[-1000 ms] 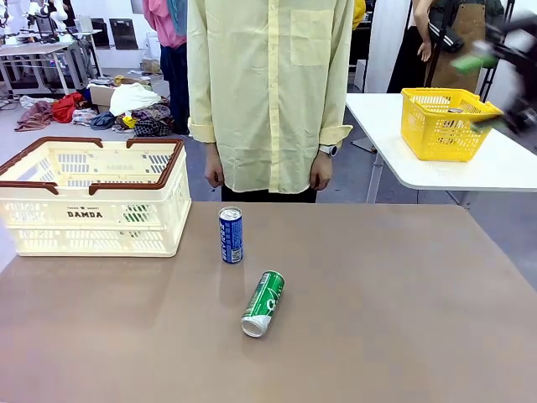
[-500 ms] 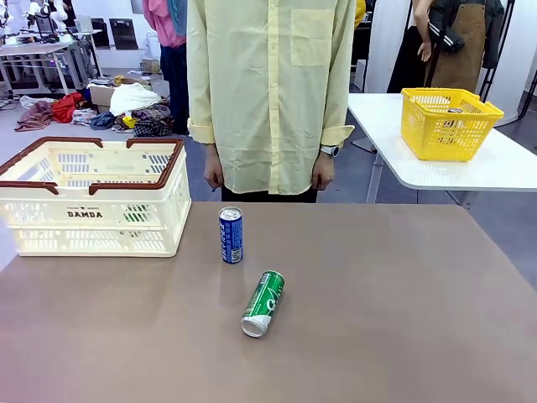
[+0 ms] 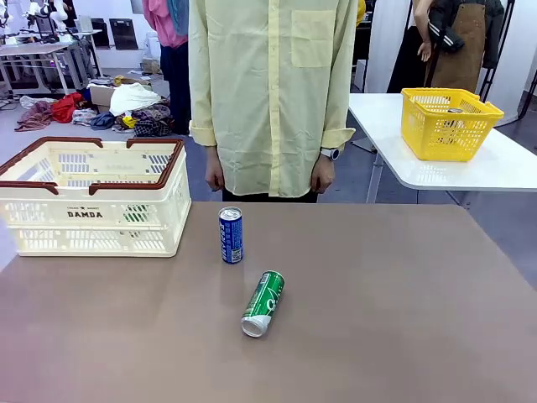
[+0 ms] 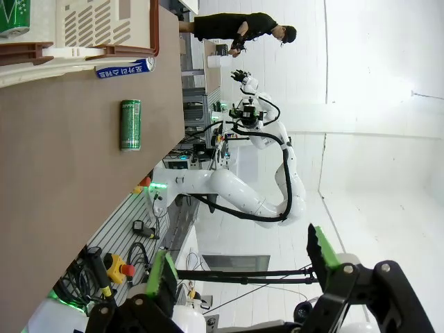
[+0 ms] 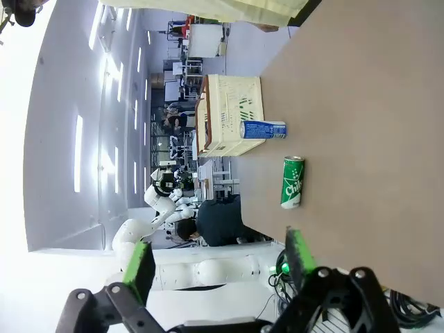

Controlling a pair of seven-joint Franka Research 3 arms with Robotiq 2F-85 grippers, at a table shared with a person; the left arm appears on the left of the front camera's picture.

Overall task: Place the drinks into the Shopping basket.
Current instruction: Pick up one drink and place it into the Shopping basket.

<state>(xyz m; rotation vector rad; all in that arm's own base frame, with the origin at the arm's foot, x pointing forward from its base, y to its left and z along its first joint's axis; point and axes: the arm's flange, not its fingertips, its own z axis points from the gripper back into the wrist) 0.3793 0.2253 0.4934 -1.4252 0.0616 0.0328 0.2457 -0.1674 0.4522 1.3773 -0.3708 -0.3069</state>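
Note:
On the brown table a blue can (image 3: pixel 231 235) stands upright near the middle, and a green can (image 3: pixel 263 303) lies on its side just in front of it. The cream Shopping basket (image 3: pixel 92 197) with its brown rim sits at the table's far left. In the left wrist view my left gripper (image 4: pixel 239 267) is open and holds nothing, far from the green can (image 4: pixel 130 125), the blue can (image 4: pixel 125 68) and the basket (image 4: pixel 104 28). My right gripper (image 5: pixel 220 262) is also open and holds nothing, well off from the green can (image 5: pixel 293 182), blue can (image 5: pixel 263 130) and basket (image 5: pixel 229 114).
A person in a pale yellow shirt (image 3: pixel 268 92) stands at the table's far edge, hands hanging down. A yellow mesh basket (image 3: pixel 449 122) sits on a white side table at the back right. Bare tabletop lies to the right of the cans.
The right arm, a blur at the upper right of the front view a second ago, has left that picture. The cans and the basket have not moved.

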